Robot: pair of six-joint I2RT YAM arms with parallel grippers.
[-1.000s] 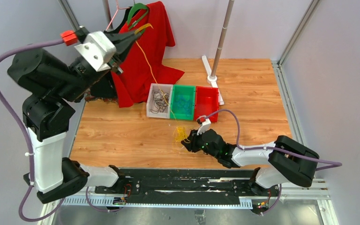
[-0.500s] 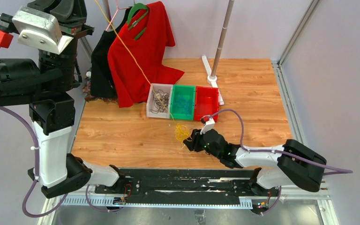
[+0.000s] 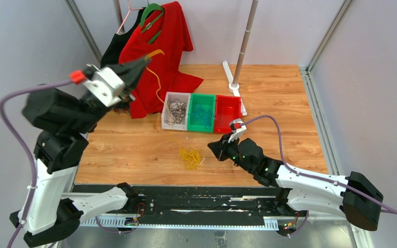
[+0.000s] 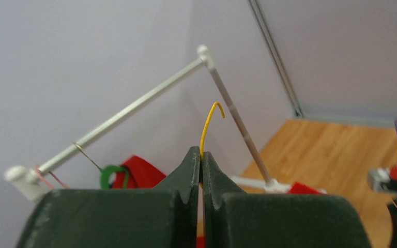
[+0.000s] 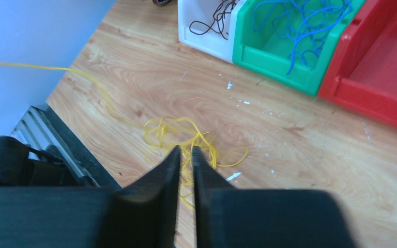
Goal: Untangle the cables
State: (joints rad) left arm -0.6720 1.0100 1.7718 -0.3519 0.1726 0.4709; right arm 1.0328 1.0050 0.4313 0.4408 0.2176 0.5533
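Aloft, L end effector (image 4: 200, 153) pinches yellow cable (image 4: 205, 126) — R end effector (image 5: 186, 151) near-closed, empty.

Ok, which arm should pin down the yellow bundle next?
Right. The right gripper sits low beside the yellow bundle, holding nothing; the left gripper is up high, clamped on the cable end.

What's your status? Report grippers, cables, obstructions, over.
Left gripper, jaws shut on yellow cable end, held high. Right gripper, jaws nearly shut, empty, just short of yellow tangle on table. Nothing between them.
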